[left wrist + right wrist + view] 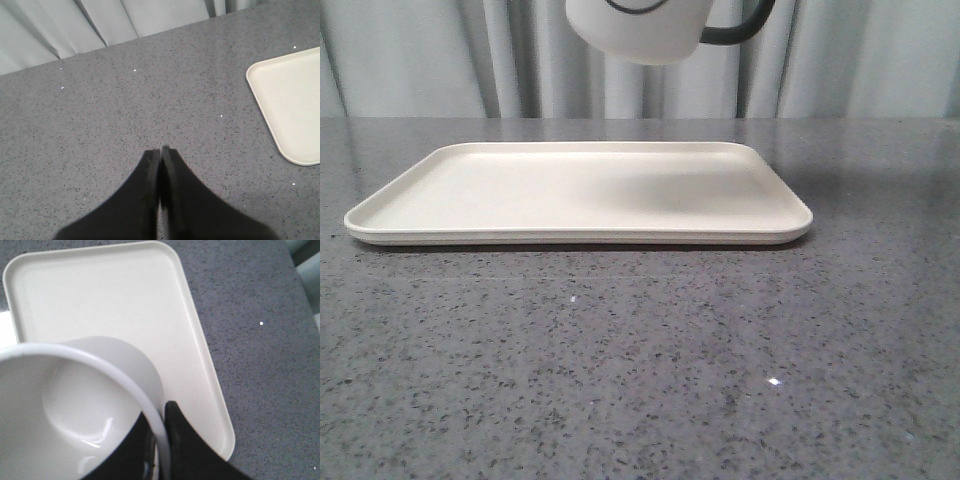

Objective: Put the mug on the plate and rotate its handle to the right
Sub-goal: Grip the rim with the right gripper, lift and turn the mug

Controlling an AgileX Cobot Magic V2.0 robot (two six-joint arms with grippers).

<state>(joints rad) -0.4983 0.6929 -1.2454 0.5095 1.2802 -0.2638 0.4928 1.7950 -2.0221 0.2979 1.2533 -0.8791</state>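
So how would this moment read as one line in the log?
mug: held above plate | right pincer: shut on mug rim | left pincer: shut, idle

The front view is taken from low down, close to the table (pixel 640 380), looking forward across the plate (pixel 470 190) to the curtain (pixel 420 60) behind. Only the bottom of the mug (pixel 640 30) is caught at its top edge. The left wrist view is aimed down at the table from above the left tool (pixel 160 152), with one plate corner seen. The right wrist view is taken very close above the mug's open top, looking down on the plate. The plate is shared by all three views.
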